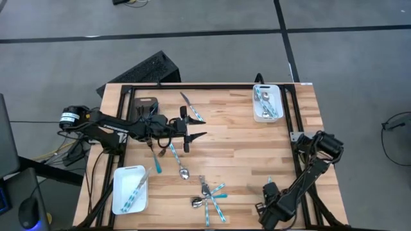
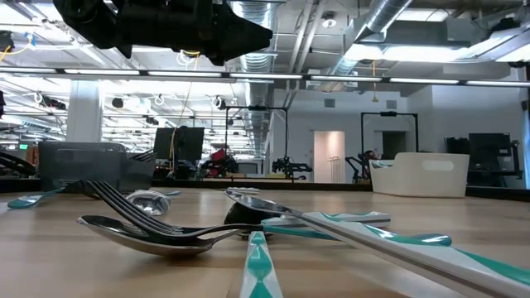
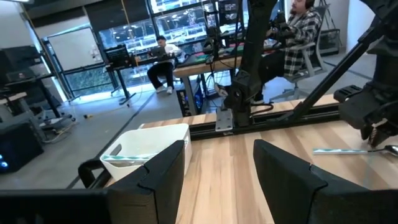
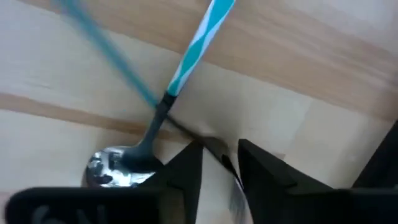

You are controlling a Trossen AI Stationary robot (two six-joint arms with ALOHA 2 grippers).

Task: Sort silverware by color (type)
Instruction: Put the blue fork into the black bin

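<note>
My left gripper [image 1: 194, 128] hovers open over the table's middle, holding nothing; in its wrist view [image 3: 217, 186] only bare wood lies between the fingers. My right gripper [image 1: 268, 190] is low at the near right, fingers closing around a thin teal-handled piece [image 4: 93, 43]. A teal-handled spoon [image 4: 186, 56] lies on the wood beside those fingers. Loose silverware rests flat on the table: a knife [image 1: 191, 106], a spoon [image 1: 178, 162], and a pile [image 1: 209, 196] that fills the low view's foreground [image 2: 166, 232]. My right gripper is closing around a thin dark metal part [image 4: 217, 155] of a teal-handled piece, not yet pinched between its two fingers. The handle sticks out ahead of the fingers. Which kind of piece it is, I cannot tell.
A white tray [image 1: 266, 102] at the far right holds several pieces; it also shows in the left wrist view [image 3: 149, 146]. Another white tray [image 1: 128, 189] at the near left holds teal-handled pieces. A dark grey tray [image 1: 146, 106] sits at the far left. People sit beyond the table.
</note>
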